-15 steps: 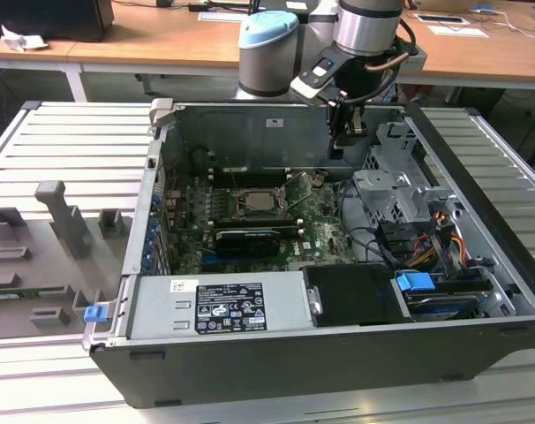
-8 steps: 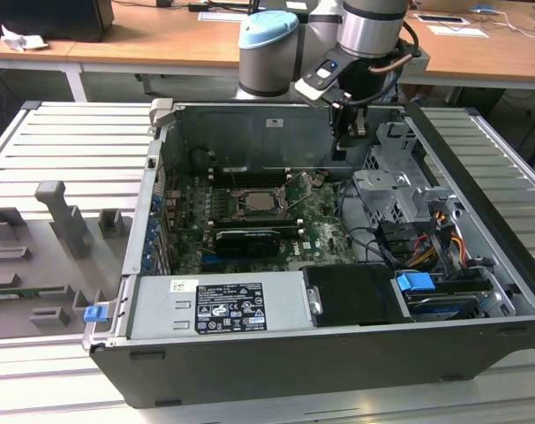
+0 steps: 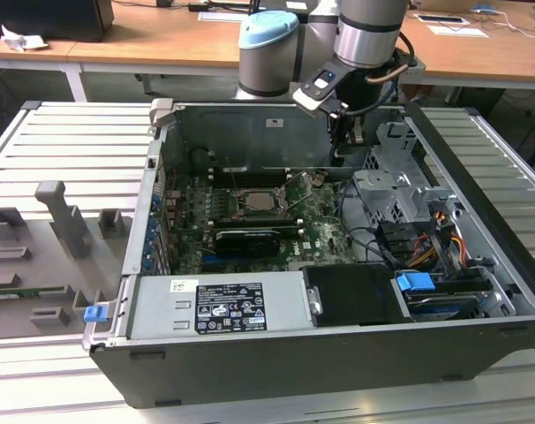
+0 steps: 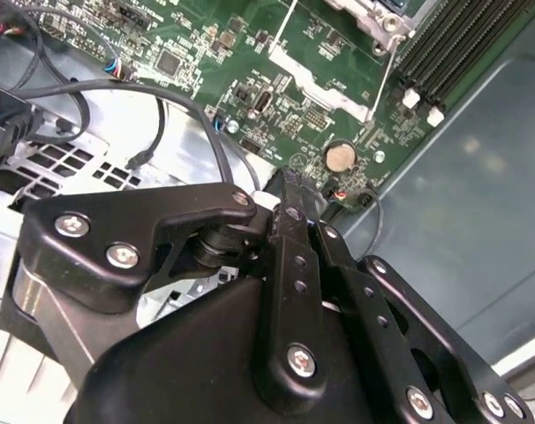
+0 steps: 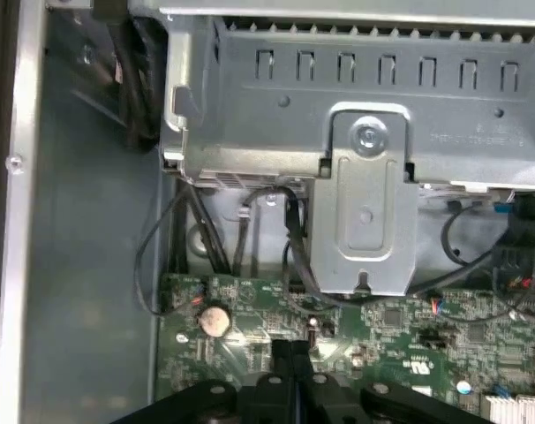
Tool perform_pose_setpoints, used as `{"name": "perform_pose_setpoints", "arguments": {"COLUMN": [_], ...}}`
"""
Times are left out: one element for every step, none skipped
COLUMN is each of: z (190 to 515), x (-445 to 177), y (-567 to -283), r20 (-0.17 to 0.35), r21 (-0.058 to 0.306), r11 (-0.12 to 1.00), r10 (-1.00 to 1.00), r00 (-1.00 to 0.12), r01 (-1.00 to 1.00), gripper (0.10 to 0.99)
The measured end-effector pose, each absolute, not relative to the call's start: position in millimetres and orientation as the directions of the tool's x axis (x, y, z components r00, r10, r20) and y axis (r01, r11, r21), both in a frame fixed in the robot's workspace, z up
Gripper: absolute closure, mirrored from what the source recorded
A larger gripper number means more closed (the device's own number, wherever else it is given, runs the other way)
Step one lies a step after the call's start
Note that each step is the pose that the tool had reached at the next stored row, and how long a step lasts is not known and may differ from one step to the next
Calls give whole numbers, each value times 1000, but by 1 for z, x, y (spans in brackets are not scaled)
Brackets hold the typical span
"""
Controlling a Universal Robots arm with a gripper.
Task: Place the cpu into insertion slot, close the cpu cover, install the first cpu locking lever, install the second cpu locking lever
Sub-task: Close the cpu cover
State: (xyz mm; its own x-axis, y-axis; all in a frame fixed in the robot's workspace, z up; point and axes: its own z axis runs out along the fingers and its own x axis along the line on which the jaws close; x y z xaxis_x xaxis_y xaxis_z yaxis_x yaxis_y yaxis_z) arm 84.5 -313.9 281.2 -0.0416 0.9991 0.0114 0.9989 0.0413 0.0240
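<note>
The insertion slot (image 3: 259,201) sits mid-board in the open computer case, with a greyish square in its middle; I cannot tell the cpu from the cpu cover there. Thin silvery lever rods (image 3: 296,196) angle up beside it on the exterior view's right. One rod (image 4: 388,69) crosses the green board in the second wrist view, where a corner of the slot (image 4: 378,11) shows. My gripper (image 3: 349,134) hangs to the exterior view's right of the slot, above the board's back corner. Its black fingers (image 4: 290,196) are pressed together and hold nothing. In the first wrist view the gripper (image 5: 290,350) is above the board by a coin battery (image 5: 216,320).
A grey metal drive cage (image 5: 365,185) and loose black cables (image 5: 294,238) stand close by the gripper. The case's back wall (image 3: 250,132) is just behind it. Black memory slots (image 4: 462,40) run beside the socket. The power supply (image 3: 219,305) fills the case's front.
</note>
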Motion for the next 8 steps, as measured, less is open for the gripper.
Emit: {"name": "perform_pose_setpoints", "arguments": {"z": [280,279,278,278,278,277,277,277], "x": [84,84,84,83,83,83,82,82], "y": [-315,-316,-317,-318,-318,-318,-319,-319], "r20": [11,11,11,12,12,12,13,13], "r21": [24,24,24,24,24,24,24,24], "r11": [42,43,44,44,44,44,44,44], "r10": [999,999,999,999,999,999,999,999], "r00": [-43,-43,-44,-44,-44,-44,-44,-44], "r01": [999,999,999,999,999,999,999,999], "gripper": [980,980,980,980,980,980,980,980]}}
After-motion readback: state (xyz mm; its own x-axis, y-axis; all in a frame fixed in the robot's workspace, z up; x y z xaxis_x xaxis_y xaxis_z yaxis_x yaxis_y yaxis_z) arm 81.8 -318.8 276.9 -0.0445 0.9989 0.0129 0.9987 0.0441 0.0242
